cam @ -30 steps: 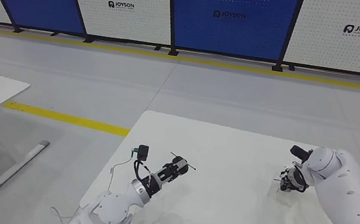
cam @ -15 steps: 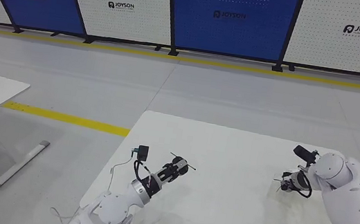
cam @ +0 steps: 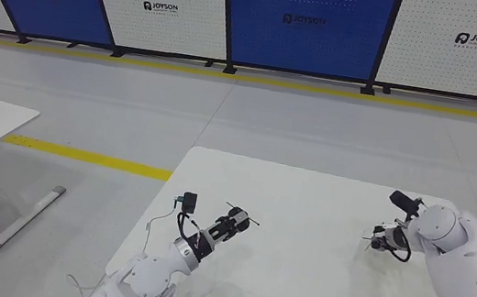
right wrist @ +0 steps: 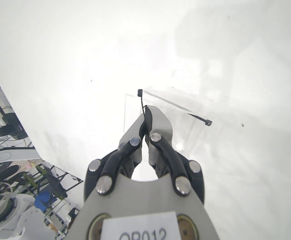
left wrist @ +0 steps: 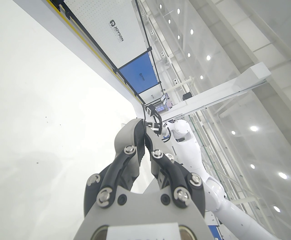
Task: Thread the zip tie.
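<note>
**A:** What's on the left?

**B:** The left fingers are pinched closed on a thin black zip tie. It is held over the bench with both ends sticking out.

**A:** And the right?

**B:** The right fingers are clamped on a second zip tie, head end out front. The two arms are well apart.

**A:** So which step is this?

**B:** I'd say both pieces are gripped and the threading is not yet begun. The next move calls for bringing them together and lining a tail up squarely with the small head slot.

**A:** Any containers?

**B:** One clear box sits on the bench beneath the right fingers. A spare tie lies at it; whether inside or across the rim, I cannot tell.
</note>
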You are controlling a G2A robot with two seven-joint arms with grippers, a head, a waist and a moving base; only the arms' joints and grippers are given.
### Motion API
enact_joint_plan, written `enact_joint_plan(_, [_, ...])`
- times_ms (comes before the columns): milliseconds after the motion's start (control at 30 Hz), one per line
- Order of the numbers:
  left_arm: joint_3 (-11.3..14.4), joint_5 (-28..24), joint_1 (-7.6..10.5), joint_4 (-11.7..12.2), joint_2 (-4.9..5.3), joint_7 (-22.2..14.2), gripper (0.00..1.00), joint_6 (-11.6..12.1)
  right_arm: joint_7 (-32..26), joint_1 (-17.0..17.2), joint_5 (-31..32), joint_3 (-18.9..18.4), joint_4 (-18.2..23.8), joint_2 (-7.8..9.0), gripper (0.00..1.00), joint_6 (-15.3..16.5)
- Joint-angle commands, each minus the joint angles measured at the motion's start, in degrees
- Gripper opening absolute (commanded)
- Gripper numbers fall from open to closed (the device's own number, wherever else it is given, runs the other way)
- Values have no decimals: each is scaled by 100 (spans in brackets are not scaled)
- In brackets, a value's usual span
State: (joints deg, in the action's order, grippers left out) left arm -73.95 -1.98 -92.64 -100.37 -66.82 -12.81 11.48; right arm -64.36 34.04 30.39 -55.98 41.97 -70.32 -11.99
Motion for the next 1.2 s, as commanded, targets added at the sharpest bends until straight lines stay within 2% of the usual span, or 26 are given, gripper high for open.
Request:
enact_joint_plan(0, [0,0,0,0,0,0,0,0,134,111,19,-156,219,72,0,-11])
enact_joint_plan(133, [0,0,0,0,0,0,0,0,230,608,-7,-639,1031,295,0,161])
enact_joint_plan(233, [0,0,0,0,0,0,0,0,338,1271,-62,-1171,1981,501,0,383])
enact_joint_plan(367, [0,0,0,0,0,0,0,0,774,2564,-247,-1944,3575,720,0,682])
enact_joint_plan(400, [0,0,0,0,0,0,0,0,873,2983,-315,-2152,4000,770,0,809])
enact_joint_plan(433, [0,0,0,0,0,0,0,0,887,3074,-333,-2204,4085,782,0,834])
enact_joint_plan(900, [0,0,0,0,0,0,0,0,887,3074,-333,-2204,4085,782,0,834])
enact_joint_plan(933, [0,0,0,0,0,0,0,0,1049,3121,-410,-2225,4154,777,0,929])
enact_joint_plan(1033, [0,0,0,0,0,0,0,0,1594,3446,-731,-2493,4381,801,0,1524])
enact_joint_plan(1167, [0,0,0,0,0,0,0,0,2057,4041,-1152,-2880,4774,852,0,2490])
